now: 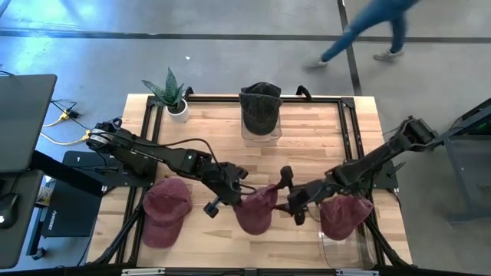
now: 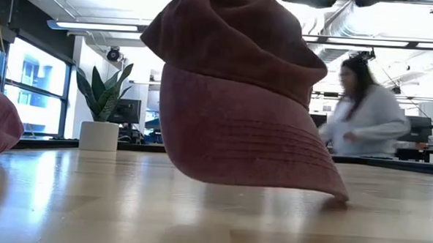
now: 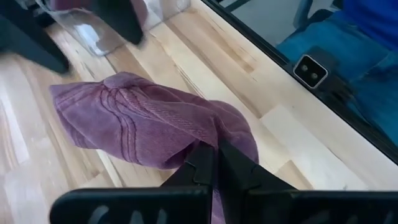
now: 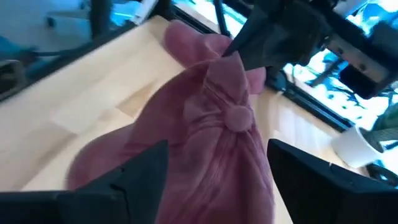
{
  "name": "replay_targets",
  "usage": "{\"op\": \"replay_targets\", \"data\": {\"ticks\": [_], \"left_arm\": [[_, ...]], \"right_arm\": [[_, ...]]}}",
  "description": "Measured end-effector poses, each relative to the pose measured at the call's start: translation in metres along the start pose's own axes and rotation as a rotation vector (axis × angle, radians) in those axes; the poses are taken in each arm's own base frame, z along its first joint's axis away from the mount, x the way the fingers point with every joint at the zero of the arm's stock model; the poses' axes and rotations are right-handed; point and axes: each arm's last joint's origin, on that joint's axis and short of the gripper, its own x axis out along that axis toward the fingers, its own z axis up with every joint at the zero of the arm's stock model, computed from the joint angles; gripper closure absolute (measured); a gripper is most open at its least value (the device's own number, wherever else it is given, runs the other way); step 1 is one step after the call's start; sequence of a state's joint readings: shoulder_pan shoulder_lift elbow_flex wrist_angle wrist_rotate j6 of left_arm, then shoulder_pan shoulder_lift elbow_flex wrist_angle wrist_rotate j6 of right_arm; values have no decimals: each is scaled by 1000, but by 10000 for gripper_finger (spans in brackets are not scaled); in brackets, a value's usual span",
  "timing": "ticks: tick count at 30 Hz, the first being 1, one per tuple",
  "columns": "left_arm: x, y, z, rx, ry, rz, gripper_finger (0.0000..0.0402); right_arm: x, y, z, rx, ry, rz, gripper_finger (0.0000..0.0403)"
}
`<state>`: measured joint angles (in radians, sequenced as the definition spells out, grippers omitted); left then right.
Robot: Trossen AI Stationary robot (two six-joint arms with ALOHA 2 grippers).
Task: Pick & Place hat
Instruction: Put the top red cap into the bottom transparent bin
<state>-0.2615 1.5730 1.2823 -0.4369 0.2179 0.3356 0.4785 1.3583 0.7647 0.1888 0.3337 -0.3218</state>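
wooden table [image 1: 307, 153]; a person [image 2: 363, 113] in the room behind.

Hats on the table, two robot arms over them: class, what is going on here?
The left pincer is shut on the maroon hat in the middle of the wooden table, pinching its fabric. The right pincer stands open around the same hat, not gripping it. Two more maroon hats lie at either side, and a dark hat sits on a clear stand at the back.
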Motion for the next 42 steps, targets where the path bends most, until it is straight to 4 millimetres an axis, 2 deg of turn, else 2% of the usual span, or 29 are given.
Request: {"op": "replay_targets", "data": {"ticks": [6, 10, 15, 18, 20, 23, 27, 30, 34, 42], "left_arm": [[0, 1, 2, 5, -20, 17, 401], [0, 3, 1, 1, 3, 78, 401], [0, 4, 1, 1, 13, 107, 401], [0, 3, 0, -3, 19, 103, 401], [0, 3, -1, -20, 28, 97, 400], [-1, 7, -5, -40, 53, 107, 384], [-6, 21, -16, -86, 120, 130, 331], [-11, 35, -23, -127, 110, 95, 278], [-14, 50, -26, -163, 11, -27, 215], [27, 64, -26, -270, -154, -177, 140]], "right_arm": [[31, 9, -16, 25, 45, -90, 139], [39, 7, -24, 83, 67, -63, 172], [42, -1, -27, 229, 53, -1, 279], [43, -3, -28, 221, 41, 53, 360], [41, -4, -26, 183, 12, 122, 390], [33, -7, -17, 210, -47, 203, 375], [19, -12, -10, 373, -45, 250, 361], [14, -13, -11, 449, -2, 261, 374], [14, -13, -12, 451, 7, 245, 397], [14, -13, -12, 449, 11, 230, 382]]}}
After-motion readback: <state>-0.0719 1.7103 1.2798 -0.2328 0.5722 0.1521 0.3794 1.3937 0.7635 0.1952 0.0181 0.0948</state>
